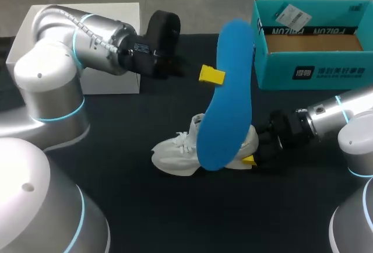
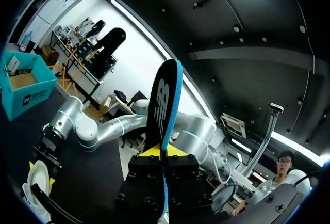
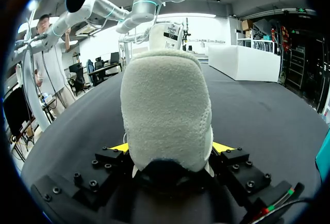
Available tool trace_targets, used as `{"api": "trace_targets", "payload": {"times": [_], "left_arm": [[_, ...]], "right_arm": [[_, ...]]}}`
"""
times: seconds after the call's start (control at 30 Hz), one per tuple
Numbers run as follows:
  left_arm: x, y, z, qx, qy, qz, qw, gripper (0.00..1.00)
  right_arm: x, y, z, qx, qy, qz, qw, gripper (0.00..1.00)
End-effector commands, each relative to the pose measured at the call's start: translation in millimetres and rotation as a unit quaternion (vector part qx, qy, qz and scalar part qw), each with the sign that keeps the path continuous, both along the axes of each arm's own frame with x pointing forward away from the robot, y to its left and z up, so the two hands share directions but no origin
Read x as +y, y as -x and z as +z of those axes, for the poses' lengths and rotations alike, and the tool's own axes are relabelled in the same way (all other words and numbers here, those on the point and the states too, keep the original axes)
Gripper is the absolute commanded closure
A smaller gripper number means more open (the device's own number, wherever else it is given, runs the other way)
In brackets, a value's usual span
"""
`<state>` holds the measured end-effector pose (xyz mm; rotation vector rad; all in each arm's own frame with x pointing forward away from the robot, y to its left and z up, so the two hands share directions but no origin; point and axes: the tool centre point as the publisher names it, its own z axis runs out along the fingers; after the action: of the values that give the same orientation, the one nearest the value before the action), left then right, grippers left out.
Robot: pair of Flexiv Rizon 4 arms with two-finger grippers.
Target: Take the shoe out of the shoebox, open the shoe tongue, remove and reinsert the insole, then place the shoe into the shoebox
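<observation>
Blue insole [image 1: 228, 95] overhead, black-backed from left wrist, above white shoe [image 1: 180, 151]

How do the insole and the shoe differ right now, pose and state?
The insole is blue, the shoe white. The insole stands upright in the air in the left gripper; the shoe lies on the table, heel in the right gripper. Shared: each is clamped by a gripper.
</observation>
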<state>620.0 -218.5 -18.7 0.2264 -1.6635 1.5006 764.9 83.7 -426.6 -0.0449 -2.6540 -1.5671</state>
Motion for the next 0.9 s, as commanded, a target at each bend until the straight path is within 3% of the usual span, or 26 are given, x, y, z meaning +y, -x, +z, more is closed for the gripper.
{"api": "trace_targets", "payload": {"times": [0.03,0.5,0.9], "left_arm": [[8,9.0,8,0.012,0.013,0.023,1.0,1.0],[19,39.9,43,0.043,0.055,0.006,0.998,1.0],[24,51.8,53,0.031,0.081,-0.003,0.996,1.0]], "right_arm": [[3,1.4,-5,0.0,0.002,-0.001,1.0,1.0],[3,1.4,-5,0.0,0.002,-0.001,1.0,1.0],[3,1.4,-5,0.0,0.002,-0.001,1.0,1.0]]}}
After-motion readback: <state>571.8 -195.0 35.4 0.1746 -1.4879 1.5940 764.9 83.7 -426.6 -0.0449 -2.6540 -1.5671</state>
